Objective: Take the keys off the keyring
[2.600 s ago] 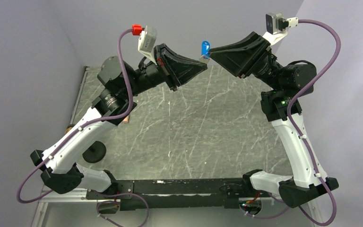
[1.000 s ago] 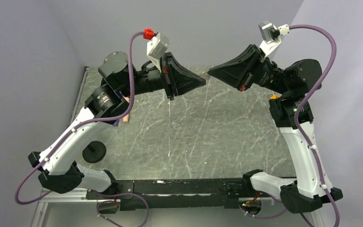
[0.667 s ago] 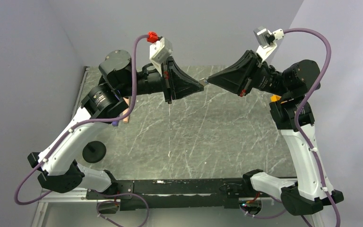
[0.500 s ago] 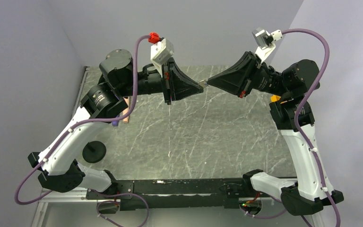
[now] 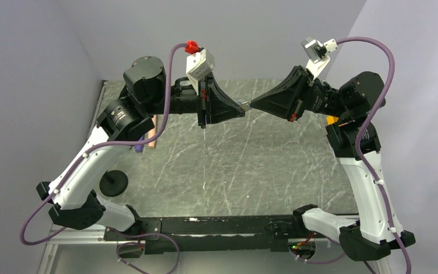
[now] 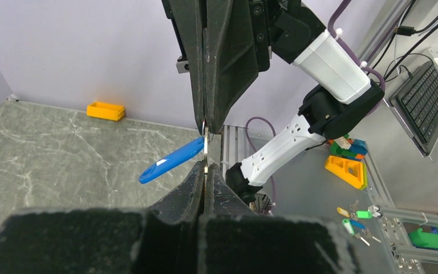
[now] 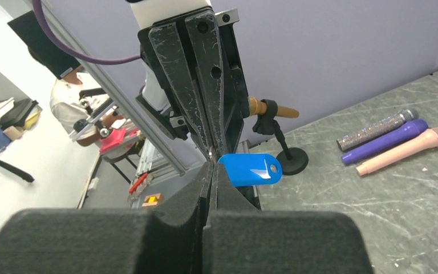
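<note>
Closest to the arm bases, at about 8 o'clock on the bench (image 5: 234, 165), a black round-footed stand (image 5: 113, 184) sits well apart from the work. A little farther off, at 9 o'clock by the left edge, the glittery, purple and peach cylinders (image 7: 385, 141) lie side by side, out of play.

Farther out, toward 12 o'clock and raised high over the marble top, the left hand (image 5: 238, 108) and the right hand (image 5: 256, 104) meet tip to tip. Each has its fingers pressed together, pinching the silvery metal part (image 6: 205, 145) of the keys (image 6: 171, 160) from opposite ends. The blue head (image 7: 251, 169) juts out sideways, free of both.

This hold seems meant to give each arm one end of the metal, so that one can steady it while the other twists or slides the key off. Working in the air likely leaves the blue head room to swing. Which hand has the ring and which the key blade is too small to tell.
</note>
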